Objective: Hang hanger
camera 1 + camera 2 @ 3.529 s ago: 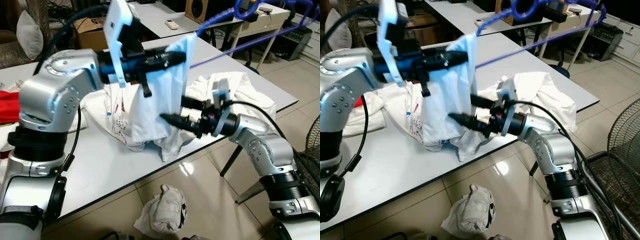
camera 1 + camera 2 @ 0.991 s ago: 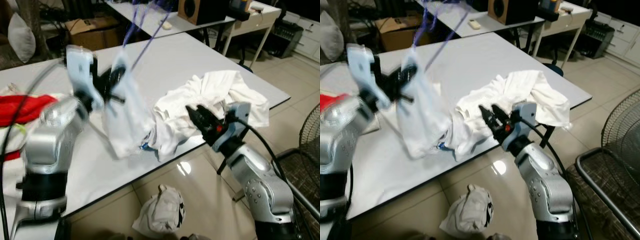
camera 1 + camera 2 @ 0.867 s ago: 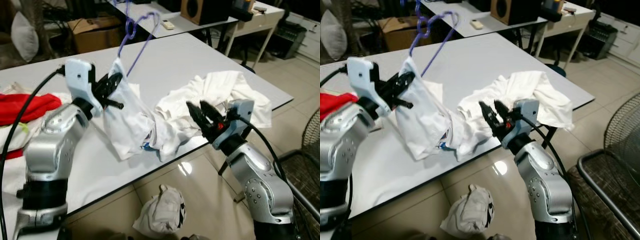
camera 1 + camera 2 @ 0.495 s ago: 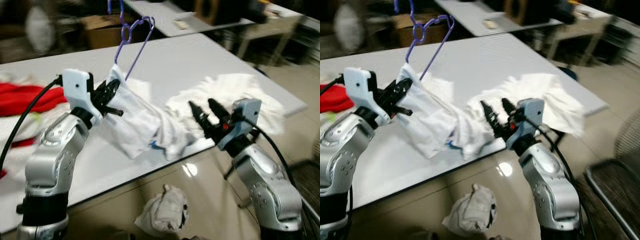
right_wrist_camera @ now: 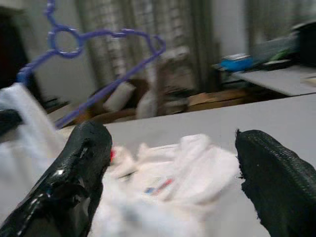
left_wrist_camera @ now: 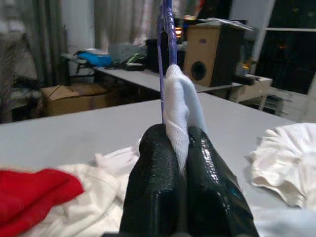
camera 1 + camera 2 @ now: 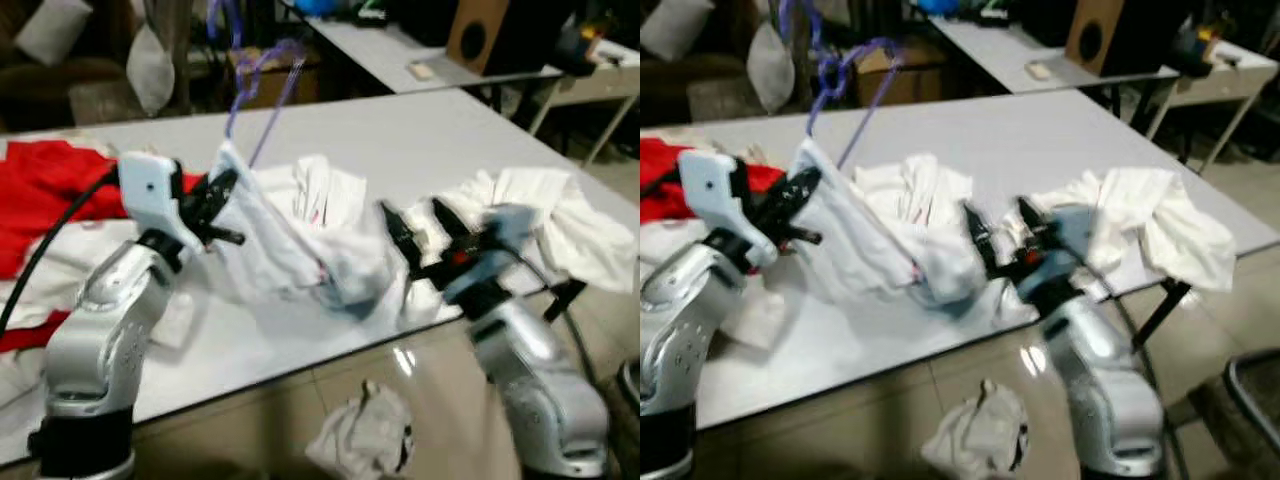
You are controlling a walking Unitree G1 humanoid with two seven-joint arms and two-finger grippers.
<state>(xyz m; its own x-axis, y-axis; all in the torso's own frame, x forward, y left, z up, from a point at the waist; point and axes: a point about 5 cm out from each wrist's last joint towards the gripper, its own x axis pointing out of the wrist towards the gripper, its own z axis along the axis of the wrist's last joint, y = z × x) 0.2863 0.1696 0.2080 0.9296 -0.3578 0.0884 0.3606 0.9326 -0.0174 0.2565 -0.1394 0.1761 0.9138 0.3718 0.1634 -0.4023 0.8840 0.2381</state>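
purple hanger (image 7: 845, 95): thin wire, inside white shirt (image 7: 875, 245) | left gripper (image 6: 178, 148): clenched on shirt | right gripper (image 5: 173, 163): released

Glossy tiled floor (image 7: 250, 420), white tables (image 7: 970, 130), wooden speaker (image 7: 478, 36), cardboard box (image 6: 74, 96), curtains (image 5: 148, 39)

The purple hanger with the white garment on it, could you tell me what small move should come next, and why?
Probably lift it higher with the left gripper. Its fingers are shut on the white garment at the purple hanger, yet the cloth's lower end lies bunched on the table. The right gripper is open beside that bunch and could steady it.
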